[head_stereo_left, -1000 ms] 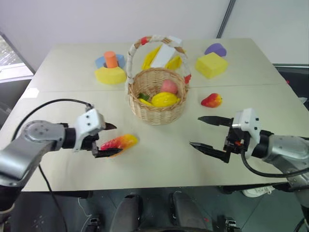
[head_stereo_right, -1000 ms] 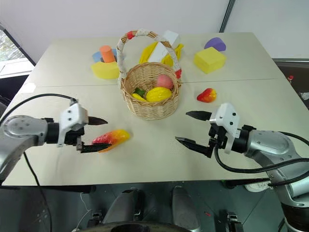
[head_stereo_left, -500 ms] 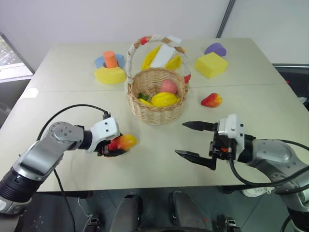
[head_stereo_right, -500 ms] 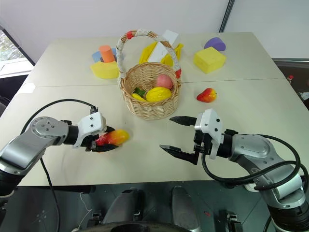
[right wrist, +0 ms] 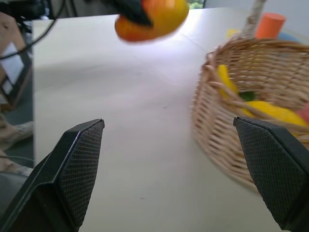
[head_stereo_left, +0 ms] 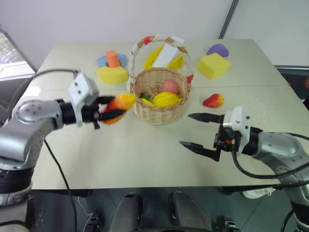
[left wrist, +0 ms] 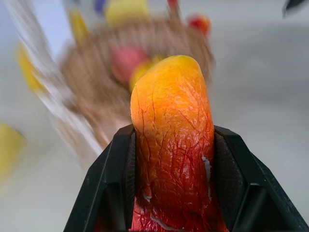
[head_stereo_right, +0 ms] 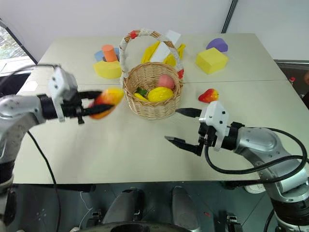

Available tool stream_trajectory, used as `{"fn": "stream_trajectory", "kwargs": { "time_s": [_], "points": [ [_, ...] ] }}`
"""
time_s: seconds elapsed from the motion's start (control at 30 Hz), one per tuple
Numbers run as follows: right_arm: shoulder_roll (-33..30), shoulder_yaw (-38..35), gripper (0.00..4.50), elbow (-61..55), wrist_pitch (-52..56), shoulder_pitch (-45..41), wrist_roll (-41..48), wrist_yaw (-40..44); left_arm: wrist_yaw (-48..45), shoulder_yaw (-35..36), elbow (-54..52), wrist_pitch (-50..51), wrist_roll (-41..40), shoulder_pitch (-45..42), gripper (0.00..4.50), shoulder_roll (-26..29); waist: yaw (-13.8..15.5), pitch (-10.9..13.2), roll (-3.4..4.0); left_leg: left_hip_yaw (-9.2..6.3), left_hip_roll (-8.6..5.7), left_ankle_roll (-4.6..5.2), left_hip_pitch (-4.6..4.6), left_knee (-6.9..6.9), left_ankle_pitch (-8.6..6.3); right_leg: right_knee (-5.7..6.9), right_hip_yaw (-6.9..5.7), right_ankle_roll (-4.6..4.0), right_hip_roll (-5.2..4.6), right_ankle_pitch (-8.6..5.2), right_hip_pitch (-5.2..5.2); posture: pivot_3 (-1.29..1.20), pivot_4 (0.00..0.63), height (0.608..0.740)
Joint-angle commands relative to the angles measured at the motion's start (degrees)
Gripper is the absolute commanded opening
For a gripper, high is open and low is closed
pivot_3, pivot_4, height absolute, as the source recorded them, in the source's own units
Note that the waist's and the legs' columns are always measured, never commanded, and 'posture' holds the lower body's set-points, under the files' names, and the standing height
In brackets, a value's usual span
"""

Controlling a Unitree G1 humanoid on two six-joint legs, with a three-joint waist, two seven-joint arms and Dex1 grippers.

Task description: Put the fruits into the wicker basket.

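L claw point(head_stereo_left: 107, 109) clamping mango point(head_stereo_left: 119, 104) beside wicker basket point(head_stereo_left: 160, 107), R claw point(head_stereo_left: 199, 130) agape

The mango point(left wrist: 171, 145) has a rubbery-looking skin with fine wrinkles and cracks and a soft sheen — it sits between black matt plastic fingers point(left wrist: 108, 188) of the left pincer point(head_stereo_left: 107, 109). The fingers point(right wrist: 72, 174) of the right pincer point(head_stereo_right: 184, 126) carry pads with a fine cross-hatched grip texture. The wicker basket point(head_stereo_left: 159, 104) is woven from tan cane, rough and matt, and its handle point(head_stereo_left: 145, 41) is wrapped in white and red bands. The surface point(head_stereo_left: 135, 154) is smooth, pale and slightly glossy. The yellow block point(head_stereo_left: 211, 65) looks like matt foam — the fruits in the basket point(head_stereo_left: 165, 99) look smooth.
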Motion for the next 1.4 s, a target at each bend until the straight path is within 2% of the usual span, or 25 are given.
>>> {"fn": "stream_trajectory", "kwargs": {
  "time_s": [0.03, 0.1, 0.23, 0.37, 0.4, 0.5, 0.53, 0.63, 0.83, 1.0, 1.13, 1.4],
  "points": [
    [0.1, -0.5, 4.50, 0.5, -1.3, -1.9, -0.6, 0.2, 8.4, -5.8, 3.2, -3.8, 6.2, -7.4, 1.65, -7.1, 0.2, 0.0, -0.02, -0.02, -0.03, 0.00, 0.00, 0.01, 0.00, 0.01, -0.01, 0.00, 0.02, 0.00, 0.00, 0.00, 0.150, 0.740],
    [0.6, 0.1, 4.50, 0.4, -1.2, -2.4, -0.7, -0.2, 11.8, -8.1, 6.6, -3.8, 8.3, -11.0, 1.65, -11.8, 0.4, 0.0, -0.03, -0.01, -0.06, -0.01, 0.00, 0.01, 0.00, 0.02, -0.01, 0.01, 0.04, 0.01, -0.01, 0.00, 0.150, 0.740],
    [1.4, 0.3, 4.50, -0.5, -0.8, -2.5, -0.8, -1.7, 13.4, -13.7, 13.0, -7.9, 13.6, -14.5, 1.65, -16.9, -0.4, 0.0, -0.03, 0.01, -0.03, -0.01, -0.02, -0.02, 0.01, 0.07, 0.01, 0.01, 0.07, 0.00, -0.12, 0.00, 0.150, 0.740],
    [1.6, -0.6, 4.50, -2.1, -0.2, -0.9, -0.7, -3.4, 13.8, -14.1, 19.1, -10.6, 14.6, -16.3, 1.65, -21.2, -0.3, 0.0, -0.03, 0.02, -0.03, -0.03, -0.03, -0.02, 0.03, 0.08, 0.02, 0.00, 0.07, 0.00, -0.14, 0.00, 0.150, 0.740],
    [1.7, -0.9, 4.50, -2.3, -0.1, -0.5, -0.8, -3.9, 13.7, -13.7, 19.9, -11.0, 14.5, -16.4, 2.69, -21.9, -0.4, 0.0, -0.04, 0.02, -0.03, -0.03, -0.03, -0.01, 0.03, 0.09, 0.02, 0.00, 0.07, 0.00, -0.14, 0.00, 0.150, 0.740],
    [1.8, -2.2, 4.50, -2.1, 0.3, 0.5, -1.1, -5.6, 12.9, -13.0, 20.2, -12.3, 14.5, -16.4, 4.12, -22.5, -0.3, 0.0, -0.04, 0.01, -0.03, -0.03, -0.03, -0.01, 0.03, 0.09, 0.02, 0.00, 0.07, 0.00, -0.14, 0.00, 0.150, 0.740],
    [1.9, -2.8, 4.50, -1.5, 0.6, 0.7, -1.0, -6.5, 12.4, -12.6, 19.8, -12.5, 13.9, -16.2, 4.46, -22.5, -0.3, 0.0, -0.03, 0.02, -0.03, -0.03, -0.03, -0.01, 0.03, 0.09, 0.02, 0.00, 0.06, 0.00, -0.14, 0.00, 0.150, 0.740],
    [3.1, -3.5, 4.50, 3.7, 0.8, -0.5, -4.7, -11.3, 9.7, -9.1, 17.1, -12.1, 8.6, -14.5, 4.46, -22.9, -0.4, 0.0, -0.04, 0.02, -0.03, -0.04, -0.03, -0.01, 0.03, 0.09, 0.02, 0.01, 0.05, 0.00, -0.14, 0.00, 0.150, 0.740],
    [6.7, -1.4, 4.50, 20.9, -1.7, -9.2, -15.5, -20.8, 4.5, -4.7, 9.4, -8.7, -0.1, -7.4, 4.46, -20.4, -0.5, 0.0, 0.00, 0.06, -0.02, -0.14, -0.01, -0.02, 0.09, 0.18, 0.08, 0.00, 0.03, 0.00, -0.19, 0.00, 0.150, 0.740],
    [10.1, 2.5, 4.50, 39.3, -6.9, -19.3, -22.1, -21.4, 1.6, -6.3, 4.3, -6.9, -1.2, -1.1, 4.46, -16.4, -0.6, 0.0, 0.03, 0.15, 0.01, -0.15, 0.02, -0.04, 0.10, 0.22, 0.13, -0.01, 0.09, 0.00, -0.22, 0.00, 0.150, 0.740],
    [13.0, 1.2, 4.50, 53.2, -7.3, -26.7, -23.1, -23.0, 1.3, -6.5, 2.6, -6.9, -1.3, 1.0, 4.46, -14.9, -0.5, 0.0, 0.03, 0.16, -0.06, -0.14, -0.01, -0.03, 0.10, 0.23, 0.12, 0.00, 0.08, 0.01, -0.23, 0.00, 0.150, 0.740],
    [15.5, -0.7, 4.50, 62.0, -7.2, -30.7, -22.0, -20.9, 1.6, -6.4, 1.1, -6.0, -2.6, 1.8, 4.46, -14.2, -0.6, 0.0, 0.03, 0.15, -0.05, -0.10, -0.04, -0.05, 0.07, 0.20, 0.11, -0.01, 0.05, 0.01, -0.24, 0.00, 0.150, 0.740]
  ]
}}
